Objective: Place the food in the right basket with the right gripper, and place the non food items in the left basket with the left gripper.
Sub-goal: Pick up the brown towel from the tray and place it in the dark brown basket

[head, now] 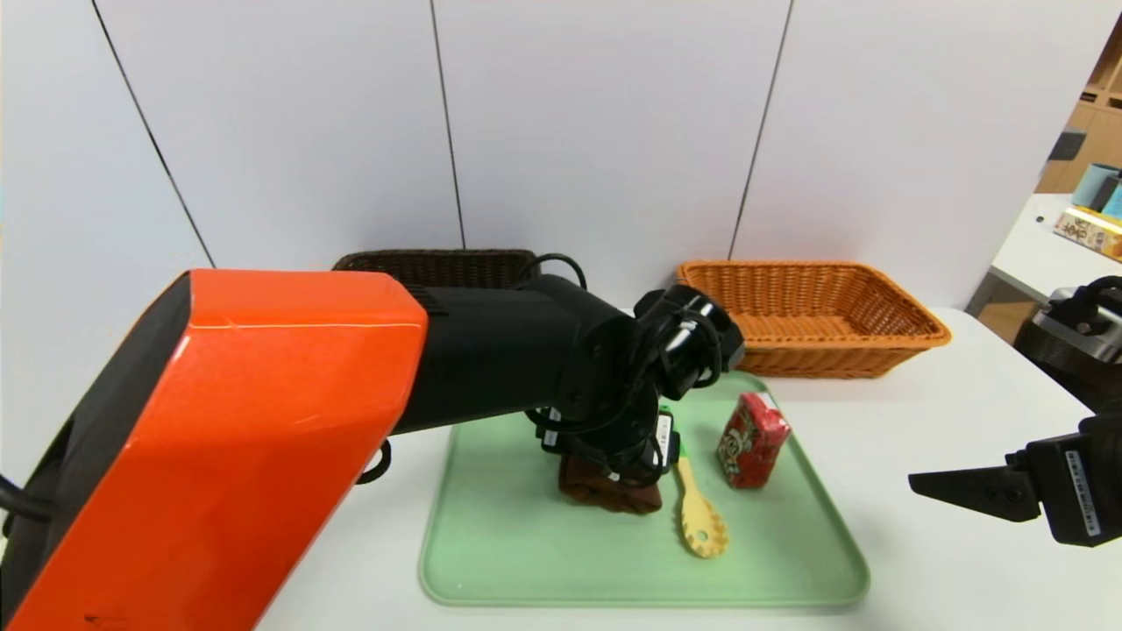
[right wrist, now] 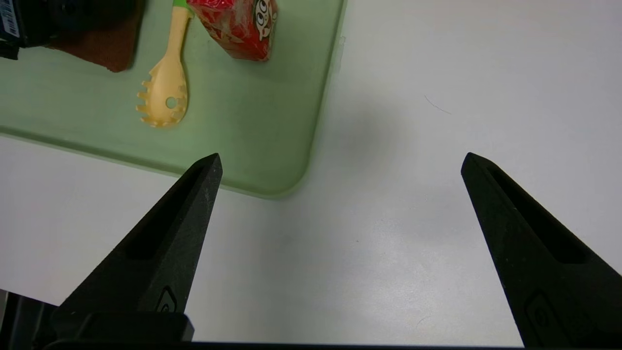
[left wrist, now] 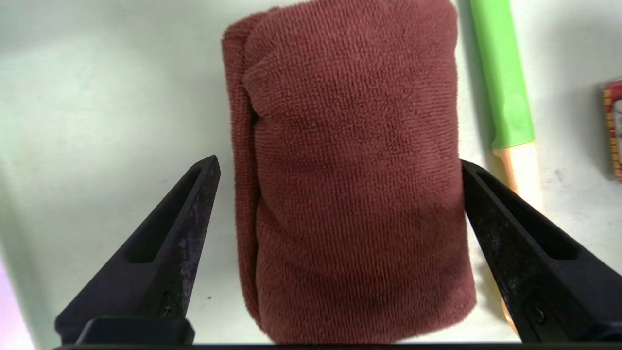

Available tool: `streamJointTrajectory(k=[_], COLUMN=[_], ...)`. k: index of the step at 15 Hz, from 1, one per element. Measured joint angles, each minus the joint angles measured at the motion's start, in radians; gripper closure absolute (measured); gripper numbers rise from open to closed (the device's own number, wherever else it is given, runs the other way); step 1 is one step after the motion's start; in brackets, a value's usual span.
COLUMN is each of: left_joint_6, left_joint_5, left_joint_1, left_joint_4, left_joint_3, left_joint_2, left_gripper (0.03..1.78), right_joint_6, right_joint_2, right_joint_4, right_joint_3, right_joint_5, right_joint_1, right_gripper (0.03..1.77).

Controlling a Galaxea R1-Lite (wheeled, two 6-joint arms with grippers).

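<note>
A folded maroon towel [head: 614, 498] [left wrist: 350, 170] lies on the pale green tray [head: 526, 561]. My left gripper [left wrist: 338, 165] is lowered over the towel, open, with one finger on each side; one fingertip [left wrist: 469, 175] touches the cloth and the other stands a little off it. A spaghetti spoon [head: 699, 517] with a green handle [left wrist: 503, 82] lies beside the towel, then a red snack packet [head: 752, 440] [right wrist: 238, 24]. My right gripper [right wrist: 341, 160] [head: 955, 491] hovers open over bare table, right of the tray. The dark left basket [head: 438, 261] and orange right basket [head: 811, 315] stand at the back.
The white table [head: 947, 570] runs to the wall panels behind the baskets. My left arm's orange shell [head: 228, 438] covers the near left of the head view. A second table with boxes [head: 1087, 232] stands at the far right.
</note>
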Motion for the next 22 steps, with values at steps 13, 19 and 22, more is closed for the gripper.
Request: streamJointTrajectory(k=[13, 19, 22], left_joint_6=[-0.006, 0.005, 0.042], left_joint_5=[-0.027, -0.024, -0.023], left_joint_1=[0.002, 0.003, 0.005], left_joint_4=[0.000, 0.002, 0.003], left_joint_3=[-0.001, -0.002, -0.002], left_joint_2=[0.031, -0.010, -0.073], left_gripper=[0.62, 1.28, 1.28], right_joint_6=[-0.001, -0.001, -0.001], right_joint_2=[-0.001, -0.001, -0.005], right_joint_4=[0.000, 0.000, 0.000], right_joint_3=[0.008, 0.009, 0.009], right_joint_5=[0.000, 0.001, 0.000], right_joint_1=[-0.010, -0.011, -0.013], right_gripper=[0.10, 0.10, 0.10])
